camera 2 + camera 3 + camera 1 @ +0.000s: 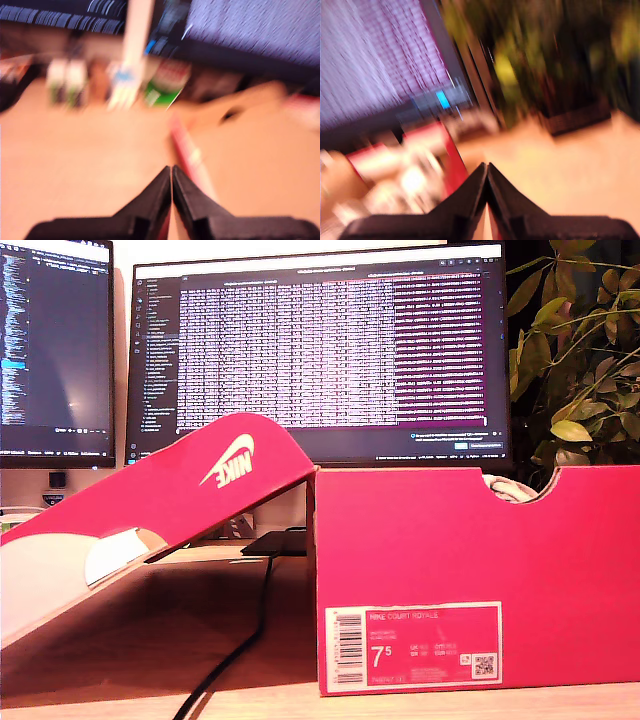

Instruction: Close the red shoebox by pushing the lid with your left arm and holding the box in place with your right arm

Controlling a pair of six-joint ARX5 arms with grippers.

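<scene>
Shoebox [480, 550]: red-pink walls; white end label with a red panel, black barcode and white print.
Lid [170, 490]: same red outside, white swoosh logo; pale cream-white underside.
Cable [235, 650]: black.
Table [150, 630]: light wood brown.
Monitors [320, 340]: black frames, dark screens with rows of pale and purplish text.
Plant [575, 350]: green and yellow-green leaves.
My first gripper [171, 172]: black.
My second gripper [486, 169]: black.

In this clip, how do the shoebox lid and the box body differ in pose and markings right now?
The lid is tilted, flung open toward the exterior view's left; the box body stands upright and square. The lid bears a white logo, upside down; the box body carries a size label, right way up. The lid's pale underside shows; the box body's interior stays mostly hidden. Both are red.
</scene>
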